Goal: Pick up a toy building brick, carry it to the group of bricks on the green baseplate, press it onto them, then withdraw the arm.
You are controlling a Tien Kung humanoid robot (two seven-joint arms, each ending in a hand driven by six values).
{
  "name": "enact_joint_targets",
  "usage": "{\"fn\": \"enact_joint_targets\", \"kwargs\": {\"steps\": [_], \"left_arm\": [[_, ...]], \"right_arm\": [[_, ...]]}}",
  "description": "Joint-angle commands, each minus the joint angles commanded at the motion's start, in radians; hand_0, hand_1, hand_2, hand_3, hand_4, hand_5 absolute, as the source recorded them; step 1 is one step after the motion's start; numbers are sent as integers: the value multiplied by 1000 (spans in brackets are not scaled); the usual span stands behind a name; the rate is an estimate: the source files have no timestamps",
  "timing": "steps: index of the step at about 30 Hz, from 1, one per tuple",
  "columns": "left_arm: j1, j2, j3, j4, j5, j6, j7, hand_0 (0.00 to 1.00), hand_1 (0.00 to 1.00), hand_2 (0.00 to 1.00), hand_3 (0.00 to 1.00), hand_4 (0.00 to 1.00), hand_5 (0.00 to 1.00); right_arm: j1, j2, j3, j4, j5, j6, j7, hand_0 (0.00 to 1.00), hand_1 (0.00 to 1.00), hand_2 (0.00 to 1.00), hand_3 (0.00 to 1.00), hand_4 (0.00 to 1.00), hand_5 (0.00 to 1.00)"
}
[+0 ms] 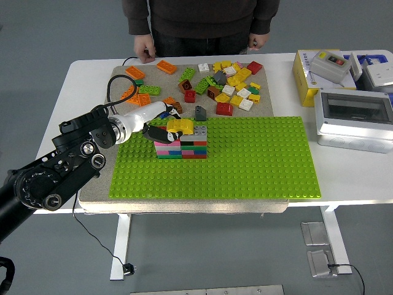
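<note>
The left hand (161, 125) has its fingers (167, 130) closed around a yellow brick (182, 126), holding it on top of the brick stack (181, 142) on the green baseplate (245, 160), apparently to seat its studs squarely before pressing. The person's hands hang idle beyond the surface.

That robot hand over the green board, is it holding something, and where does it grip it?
Yes. The left hand holds a yellow brick by its left end, atop the brick stack.

Robot hand (161, 125) hides the stack's (182, 146) left top.
</note>
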Motion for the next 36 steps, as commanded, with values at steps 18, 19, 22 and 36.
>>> {"fn": "enact_joint_targets", "kwargs": {"steps": [18,19,22,36], "left_arm": [[-2,-5,18,13,1,14,-20,998,978,956,525,637,286],[-2,-5,19,14,1,14,-21,998,978,956,525,637,286],[-1,-6,19,15,3,16,-24,998,978,956,529,648,297],[-1,-7,18,18,5,23,-37,998,978,957,592,632,309]], "right_arm": [[-4,0,-9,0,10,4,2,769,715,755,745,530,854],[-5,0,-8,0,9,4,2,769,715,755,745,530,854],[-6,1,-5,0,6,4,2,769,715,755,742,531,855],[-5,0,-17,0,15,6,6,769,714,755,742,533,857]]}}
